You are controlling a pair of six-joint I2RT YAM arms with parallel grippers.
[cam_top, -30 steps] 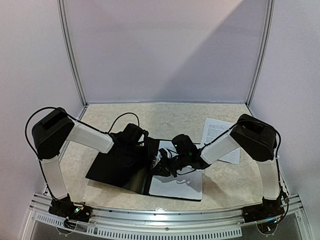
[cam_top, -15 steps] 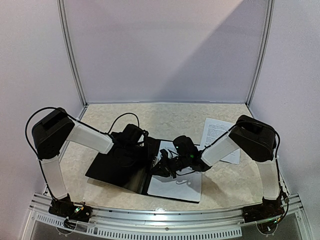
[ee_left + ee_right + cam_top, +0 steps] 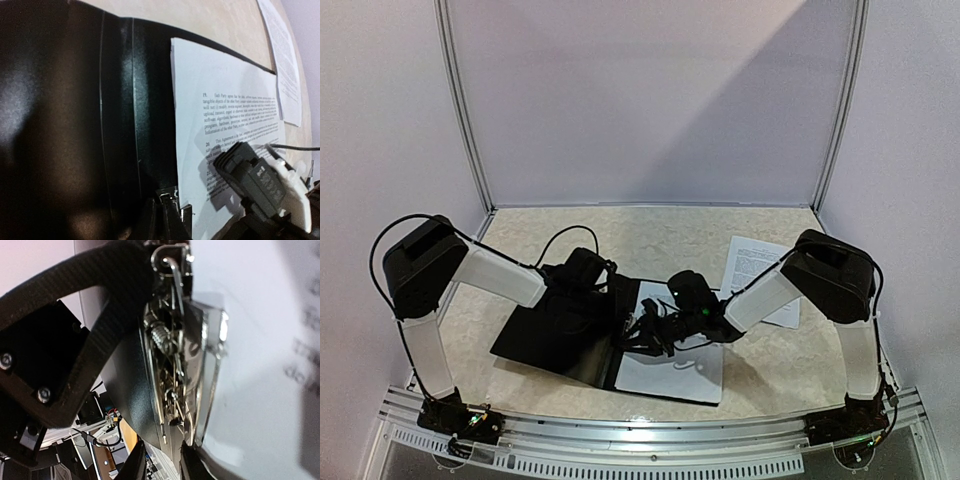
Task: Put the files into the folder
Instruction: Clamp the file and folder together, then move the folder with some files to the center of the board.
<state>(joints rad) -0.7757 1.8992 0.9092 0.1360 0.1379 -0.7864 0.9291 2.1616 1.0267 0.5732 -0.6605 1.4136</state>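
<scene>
Lying open on the surface (image 3: pixel 650 235), the folder (image 3: pixel 545 335) has the left gripper (image 3: pixel 162 222) closed, tips at its spine. One sheet (image 3: pixel 225 100) lies inside on the right half. The right gripper (image 3: pixel 642 335) sits over that sheet's spine-side edge at the clip (image 3: pixel 185 355); it is partly open. A second sheet (image 3: pixel 750 258) lies further right, outside the folder.

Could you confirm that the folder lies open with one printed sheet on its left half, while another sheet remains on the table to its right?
Not quite: the printed sheet lies on the right half of the open folder, not the left, as the top external view shows. Another sheet does remain on the table to its right.
</scene>
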